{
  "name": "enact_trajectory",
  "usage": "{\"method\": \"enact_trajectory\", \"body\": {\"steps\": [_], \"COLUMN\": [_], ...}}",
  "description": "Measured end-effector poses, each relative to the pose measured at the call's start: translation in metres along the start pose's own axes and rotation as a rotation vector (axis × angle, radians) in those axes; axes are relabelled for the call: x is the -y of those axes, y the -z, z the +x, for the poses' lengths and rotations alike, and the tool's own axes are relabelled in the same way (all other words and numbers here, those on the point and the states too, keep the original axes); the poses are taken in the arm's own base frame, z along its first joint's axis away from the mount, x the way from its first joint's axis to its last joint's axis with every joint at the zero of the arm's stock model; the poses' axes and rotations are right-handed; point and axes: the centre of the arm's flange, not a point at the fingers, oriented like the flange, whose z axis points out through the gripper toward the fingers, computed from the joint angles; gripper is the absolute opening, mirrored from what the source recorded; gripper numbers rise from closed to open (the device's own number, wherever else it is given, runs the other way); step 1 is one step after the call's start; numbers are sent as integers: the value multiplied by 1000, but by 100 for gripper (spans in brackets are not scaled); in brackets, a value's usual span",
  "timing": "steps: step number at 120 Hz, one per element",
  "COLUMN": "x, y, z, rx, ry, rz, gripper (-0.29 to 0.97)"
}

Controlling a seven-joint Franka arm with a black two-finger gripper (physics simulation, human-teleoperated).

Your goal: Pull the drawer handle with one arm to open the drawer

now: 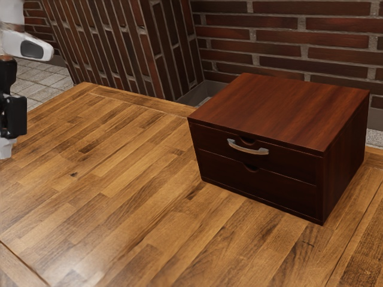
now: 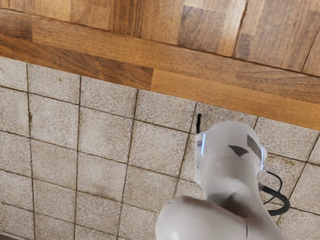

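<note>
A dark red-brown wooden cabinet [image 1: 286, 142] with two drawers stands on the table toward the exterior view's right. The upper drawer [image 1: 257, 152] carries a curved silver handle [image 1: 247, 147] on its front. Below it the lower drawer [image 1: 260, 184] has only a small notch at its top edge. Both drawer fronts sit flush with the cabinet. My gripper [image 1: 11, 118] hangs at the exterior view's far left edge, high over the table's edge and far from the handle, cut off by the frame.
The plank table [image 1: 119, 197] stretches between my hand and the cabinet. A brick wall [image 1: 287, 36] rises behind. In the wrist view the table's edge [image 2: 150, 65] runs above a tiled floor [image 2: 90, 160], with my own white arm link [image 2: 225, 180] below.
</note>
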Motion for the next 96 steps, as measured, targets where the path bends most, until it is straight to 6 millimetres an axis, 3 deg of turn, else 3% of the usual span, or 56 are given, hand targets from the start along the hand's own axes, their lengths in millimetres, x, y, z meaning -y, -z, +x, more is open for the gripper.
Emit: {"method": "enact_trajectory", "body": {"steps": [15, 33, 41, 71, 96], "x": [0, -71, -90, -106, -158], "y": [16, 40, 45, 42, 44], "z": [19, 36, 43, 67, 71], "rx": [-170, -314, -356, -433, -508], "ry": [-26, -197, -251, -414, -697], "rz": [62, 139, 149, 160, 212], "gripper": [68, 68, 68, 68, 68]}}
